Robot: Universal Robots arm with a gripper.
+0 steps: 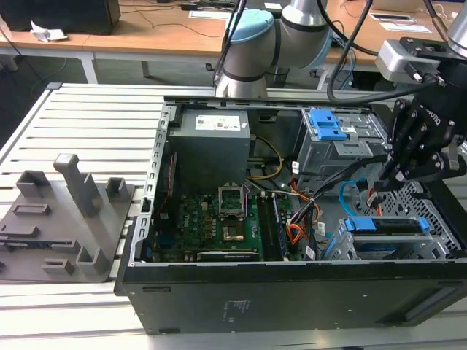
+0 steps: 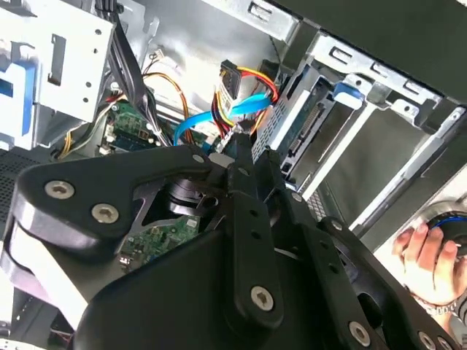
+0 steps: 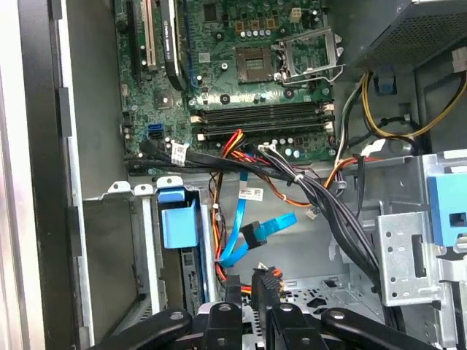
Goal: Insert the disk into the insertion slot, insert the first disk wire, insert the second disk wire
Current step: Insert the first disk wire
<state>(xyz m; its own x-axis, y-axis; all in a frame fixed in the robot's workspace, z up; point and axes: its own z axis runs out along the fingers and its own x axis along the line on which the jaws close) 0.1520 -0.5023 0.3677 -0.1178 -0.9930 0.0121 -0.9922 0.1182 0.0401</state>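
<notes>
The disk [image 1: 387, 224], silver in its bright blue carrier [image 3: 177, 222], sits inside the insertion slot [image 1: 419, 205], the grey perforated cage at the exterior view's right. My black gripper [image 1: 379, 184] hangs just beside that cage. In the first wrist view my gripper [image 3: 248, 286] is part open at the first disk wire [image 3: 271, 275], a black plug on orange and red leads. The second disk wire [image 3: 244, 237], flat and light blue, loops freely beside it with its black plug loose. The second wrist view shows both wires [image 2: 244, 106] just past my gripper [image 2: 241, 149], close to the disk's rear edge [image 2: 310, 124].
The open computer case holds a green motherboard [image 1: 211, 226], a grey power supply [image 1: 211, 142] and a larger bay with blue latches [image 1: 328, 127]. Black cable bundles [image 3: 321, 197] cross above the slot. A person's hand [image 2: 427, 251] is outside the case. A grey fixture plate [image 1: 66, 211] lies at the exterior view's left.
</notes>
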